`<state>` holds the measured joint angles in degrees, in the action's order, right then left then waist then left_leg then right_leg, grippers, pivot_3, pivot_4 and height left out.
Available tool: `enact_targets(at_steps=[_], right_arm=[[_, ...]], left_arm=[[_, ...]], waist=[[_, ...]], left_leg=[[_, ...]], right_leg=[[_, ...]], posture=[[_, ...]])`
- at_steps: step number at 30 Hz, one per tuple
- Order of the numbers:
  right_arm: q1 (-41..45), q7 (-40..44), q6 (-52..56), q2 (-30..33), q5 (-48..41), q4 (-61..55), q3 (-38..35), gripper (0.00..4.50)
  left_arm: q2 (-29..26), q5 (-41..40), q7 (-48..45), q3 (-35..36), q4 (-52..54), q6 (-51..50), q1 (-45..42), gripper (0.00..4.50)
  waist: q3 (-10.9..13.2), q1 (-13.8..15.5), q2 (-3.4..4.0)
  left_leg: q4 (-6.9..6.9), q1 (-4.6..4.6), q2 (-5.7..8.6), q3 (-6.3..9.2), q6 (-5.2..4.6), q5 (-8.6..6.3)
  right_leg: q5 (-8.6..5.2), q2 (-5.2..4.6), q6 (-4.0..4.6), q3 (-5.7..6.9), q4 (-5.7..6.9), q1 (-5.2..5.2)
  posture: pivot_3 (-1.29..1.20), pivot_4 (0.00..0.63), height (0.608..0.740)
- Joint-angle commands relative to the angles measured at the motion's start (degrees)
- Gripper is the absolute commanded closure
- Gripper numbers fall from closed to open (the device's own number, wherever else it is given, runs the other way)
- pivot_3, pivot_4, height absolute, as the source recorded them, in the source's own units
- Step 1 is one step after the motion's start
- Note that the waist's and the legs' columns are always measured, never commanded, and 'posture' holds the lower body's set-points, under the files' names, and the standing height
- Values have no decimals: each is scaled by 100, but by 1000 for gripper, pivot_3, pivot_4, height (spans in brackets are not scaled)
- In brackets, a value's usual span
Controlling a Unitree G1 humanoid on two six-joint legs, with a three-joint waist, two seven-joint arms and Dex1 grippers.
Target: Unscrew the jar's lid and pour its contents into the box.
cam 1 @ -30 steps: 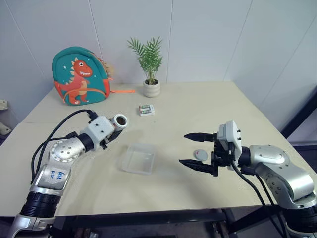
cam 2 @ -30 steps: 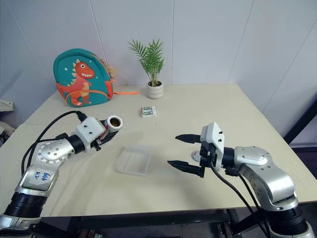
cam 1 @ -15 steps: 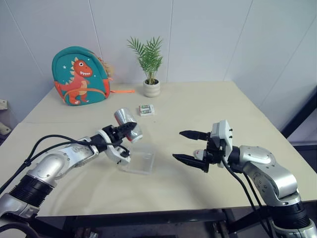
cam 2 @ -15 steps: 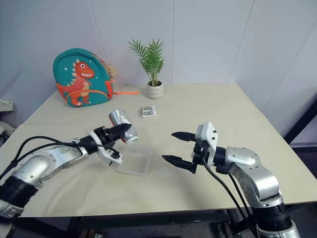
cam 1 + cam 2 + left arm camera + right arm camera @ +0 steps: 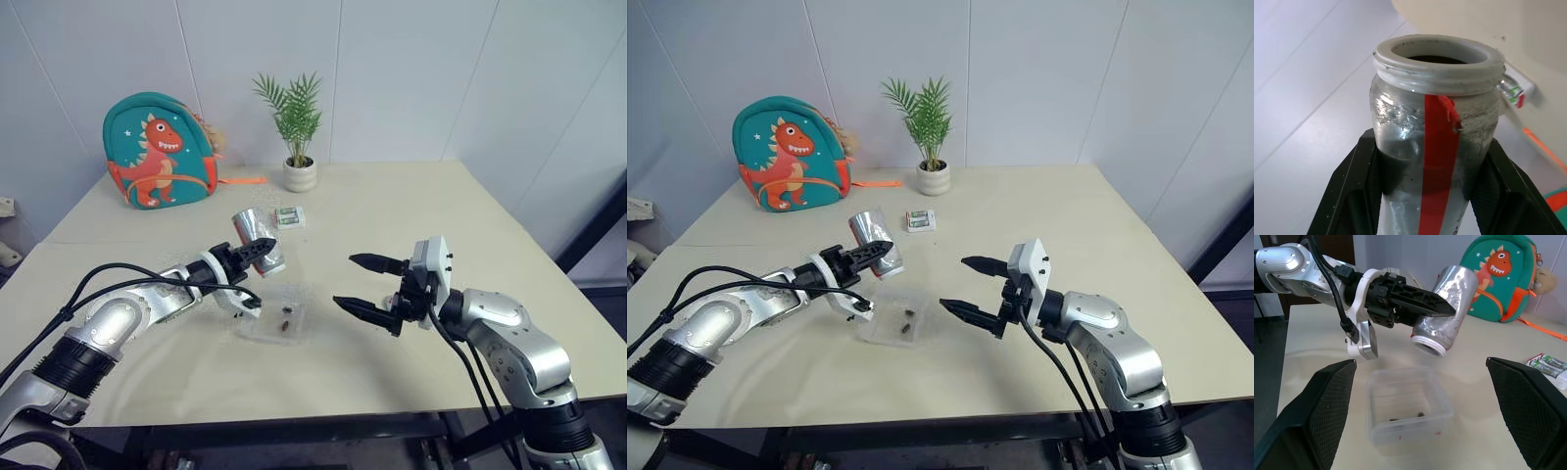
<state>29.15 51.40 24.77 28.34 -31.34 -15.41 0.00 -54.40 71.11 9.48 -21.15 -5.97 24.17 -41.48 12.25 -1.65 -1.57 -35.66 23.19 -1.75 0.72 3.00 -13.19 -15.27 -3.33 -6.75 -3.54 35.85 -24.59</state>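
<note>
A beige table [image 5: 411,211] holds a shallow clear plastic box [image 5: 277,315] with small dark brown lumps [image 5: 285,315] inside. Above the box's far-left corner, the left gripper [image 5: 257,250] clamps a silvery jar with a red-and-white label [image 5: 259,240] — tipped mouth-down. The right gripper [image 5: 364,284] hangs beside the box — fingers spread.

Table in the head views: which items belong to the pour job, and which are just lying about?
Job:
- jar, tipped mouth-down in the left end effector
- box
- contents, now in the box

Lying about:
- dinosaur backpack
- potted plant
- small packet
</note>
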Motion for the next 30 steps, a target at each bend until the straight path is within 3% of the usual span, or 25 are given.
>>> enact_targets(at_steps=[1, 4, 8, 11, 12, 15, 19, 22, 30], right_arm=[[56, -20, -167, -39, 16, -96, -22, 13], [60, -4, -149, -6, -13, -100, -54, 13], [61, 41, -90, 58, -50, -119, -76, 13], [97, 54, -36, 65, -78, -134, -64, 13], [134, 67, -17, 56, -86, -129, -38, 13], [249, 147, -5, 38, -87, -82, 39, 13], [425, 250, -38, 5, -59, 45, 107, 13], [631, 311, -141, -45, 6, 253, 171, 13], [859, 413, -271, -178, 88, 446, 311, 13]], left_arm=[[44, -1182, -456, 582, -137, 6, 160, 2546], [513, -3101, -1537, 1239, -73, -464, 547, 2546], [1499, -5559, -2930, 2327, 445, -2296, 836, 2546], [2045, -6584, -3024, 3168, 681, -3788, 749, 2546], [2318, -7317, -3034, 3663, 785, -4727, 605, 2546], [2600, -8288, -3121, 4359, 902, -5686, 556, 2546], [2629, -8494, -2811, 4781, 557, -5830, 664, 2546], [2634, -8537, -2423, 5285, -313, -5156, 766, 2546], [2399, -8462, -2486, 5265, -1995, -3237, 848, 2546]], waist=[[0, -3, 0], [0, 1, 1], [0, 5, 0], [0, -9, 0], [0, -19, 0], [0, -50, 0], [0, -57, 0], [-1, -61, -2], [-4, 6, -6]], left_leg=[[-1, -1, 0, 0, 0, 0], [-4, -3, -1, 0, 0, 0], [-25, 5, -1, 8, 0, 0], [-38, 4, -1, 11, 0, 0], [-41, 3, -1, 11, 0, 0], [-46, -2, -2, 15, -1, 3], [-46, -5, -2, 17, 1, 5], [-45, -5, -2, 16, 1, 5], [-39, 1, -2, 17, 4, 3]], right_leg=[[0, 0, 0, 0, 1, 0], [-1, -1, 1, 0, 5, 1], [0, 0, 2, 6, 12, 3], [3, 2, 1, 6, 16, 7], [3, 2, 0, 6, 18, 8], [4, 7, 1, 6, 24, 10], [5, 6, 2, 5, 23, 13], [7, 6, 2, 4, 19, 13], [12, 5, 4, 8, 8, 12]], posture=[[0, 150, 740], [0, 150, 740], [0, 150, 740], [0, 150, 740], [0, 150, 740], [0, 150, 740], [0, 150, 740], [0, 150, 740], [0, 150, 740]])
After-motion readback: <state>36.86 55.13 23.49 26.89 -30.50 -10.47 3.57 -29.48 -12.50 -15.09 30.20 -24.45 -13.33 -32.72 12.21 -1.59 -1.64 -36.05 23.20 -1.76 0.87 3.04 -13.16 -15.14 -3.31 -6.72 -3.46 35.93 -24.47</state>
